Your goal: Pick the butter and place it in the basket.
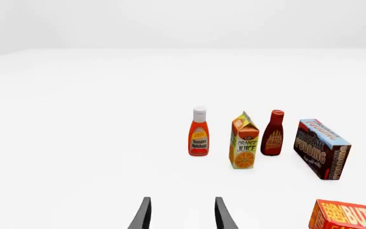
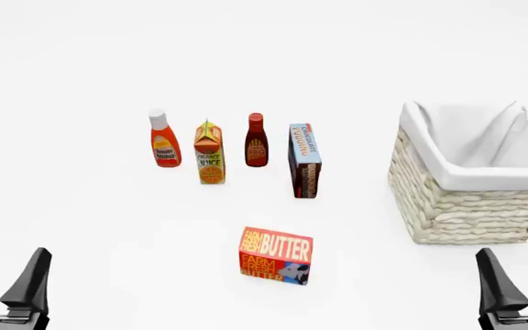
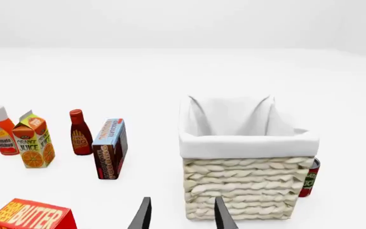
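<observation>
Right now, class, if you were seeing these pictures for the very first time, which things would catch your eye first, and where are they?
The big woven basket with its white cloth lining dominates the table's right side. The red-orange butter box lies alone near the front centre, between the two open tools, left tool and right tool. Behind it stands a colourful row: ketchup, orange juice, BBQ sauce and the chocolate pudding box.

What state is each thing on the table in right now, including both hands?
Red-orange butter box: on the table, untouched.
Cream woven wicker basket: upright, nothing seen inside.
Red ketchup bottle: upright, capped.
Orange juice carton: upright, closed.
Dark barbecue sauce bottle: upright, capped.
Blue-brown pudding box: standing on edge.
Left hand: open, empty.
Right hand: open, empty.
</observation>
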